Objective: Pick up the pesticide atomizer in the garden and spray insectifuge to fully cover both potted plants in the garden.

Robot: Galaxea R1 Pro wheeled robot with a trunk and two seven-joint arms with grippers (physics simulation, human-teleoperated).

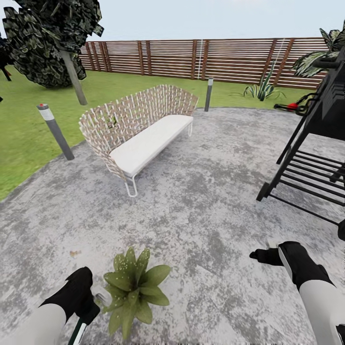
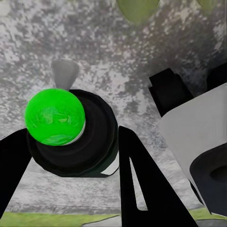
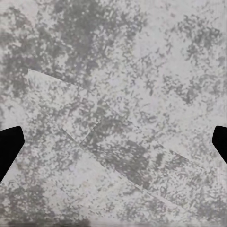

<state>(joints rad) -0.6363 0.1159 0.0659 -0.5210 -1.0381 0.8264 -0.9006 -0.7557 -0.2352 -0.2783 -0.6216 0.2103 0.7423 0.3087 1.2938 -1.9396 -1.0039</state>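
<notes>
One potted plant (image 1: 134, 287), a low rosette of broad green leaves, stands on the grey paving right in front of me; the leaves hide its pot. Just left of it, my left gripper (image 1: 93, 305) is shut on the pesticide atomizer (image 2: 75, 142). In the left wrist view that is a dark bottle between the two black fingers (image 2: 142, 184), with a bright green round top and a pale nozzle (image 2: 64, 73) aimed toward the leaf tips (image 2: 137, 8). My right gripper (image 1: 261, 255) hangs open over bare paving, its fingertips (image 3: 9, 147) far apart with nothing between them.
A woven bench (image 1: 143, 129) with a white seat stands ahead on the round patio (image 1: 215, 191). A black metal rack (image 1: 314, 163) stands at the right. Bollard lights (image 1: 55, 130) mark the patio edge. Lawn, a tree (image 1: 57, 38) and the slat fence (image 1: 215, 60) lie beyond.
</notes>
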